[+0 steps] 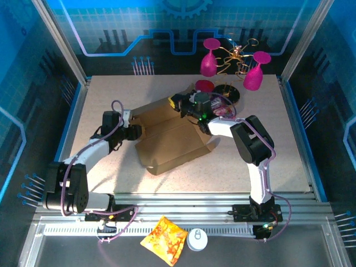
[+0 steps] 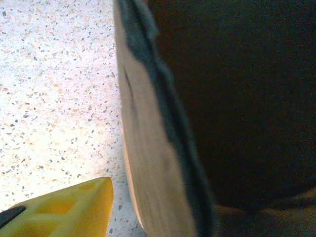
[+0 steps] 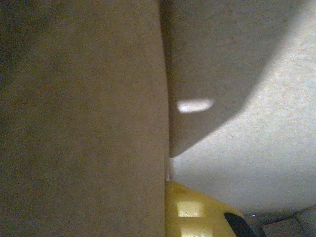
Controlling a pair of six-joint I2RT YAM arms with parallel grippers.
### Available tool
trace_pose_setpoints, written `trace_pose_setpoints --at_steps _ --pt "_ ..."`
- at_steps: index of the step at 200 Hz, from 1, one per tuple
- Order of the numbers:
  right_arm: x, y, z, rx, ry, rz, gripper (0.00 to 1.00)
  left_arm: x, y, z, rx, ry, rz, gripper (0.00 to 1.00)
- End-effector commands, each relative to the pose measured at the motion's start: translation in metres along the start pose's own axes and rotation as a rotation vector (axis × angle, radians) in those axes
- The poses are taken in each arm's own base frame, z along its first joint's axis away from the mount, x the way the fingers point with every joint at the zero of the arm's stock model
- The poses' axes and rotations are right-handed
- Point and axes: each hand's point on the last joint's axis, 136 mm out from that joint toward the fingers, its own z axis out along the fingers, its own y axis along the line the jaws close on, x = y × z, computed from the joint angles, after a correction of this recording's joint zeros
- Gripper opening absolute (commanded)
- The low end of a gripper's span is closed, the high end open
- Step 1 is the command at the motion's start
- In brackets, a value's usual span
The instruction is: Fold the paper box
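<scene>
At the left edge of the paper box [image 1: 169,142] my left gripper [image 1: 135,132] sits right up against the cardboard. On its wrist camera one yellow finger [image 2: 64,210] shows low on the left, just beside the edge of a flap [image 2: 143,163] that stands upright from the speckled table [image 2: 49,98]. I cannot tell whether the jaws are pinching that flap or merely standing beside it.

My right gripper [image 1: 176,103] is at the far side of the box, near its upper corner, with its jaws closed. Its wrist view shows a yellow finger [image 3: 197,212] at the bottom, hard against a broad brown panel [image 3: 84,123]; I cannot say whether any cardboard is caught between the fingers.

The box lies open near the middle of the table [image 1: 111,94], between the two arms, walls partly raised. Beyond it stand two pink goblets [image 1: 208,62] and a gold wire stand [image 1: 236,55]. An orange-yellow packet [image 1: 164,239] lies at the near rail, beside a white can.
</scene>
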Motion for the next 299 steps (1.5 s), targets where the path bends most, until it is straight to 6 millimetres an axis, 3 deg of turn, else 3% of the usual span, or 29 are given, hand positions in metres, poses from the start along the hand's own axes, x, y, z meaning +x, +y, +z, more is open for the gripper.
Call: trace_pose_setpoints --at_steps 1,98,150,205,233,299 --pt "0.000 0.005 -0.001 -0.066 0.024 -0.035 0.00 -0.011 -0.002 -0.007 -0.013 -0.051 0.001 0.54" --pt "0.003 -0.022 -0.002 -0.051 0.047 -0.042 0.00 -0.023 -0.004 0.000 -0.054 -0.038 -0.011 0.49" --pt "0.002 -0.028 0.004 -0.041 0.059 -0.038 0.00 -0.035 -0.006 0.003 -0.092 -0.059 -0.020 0.51" --pt "0.001 -0.036 0.003 -0.051 0.054 -0.018 0.00 -0.030 -0.007 0.014 -0.151 -0.037 -0.043 0.47" --pt "-0.004 -0.035 0.002 -0.060 0.044 -0.012 0.00 -0.028 -0.003 0.018 -0.207 -0.016 -0.051 0.43" --pt "-0.010 -0.025 0.008 -0.070 0.036 0.017 0.00 -0.021 0.000 0.027 -0.321 0.042 -0.124 0.22"
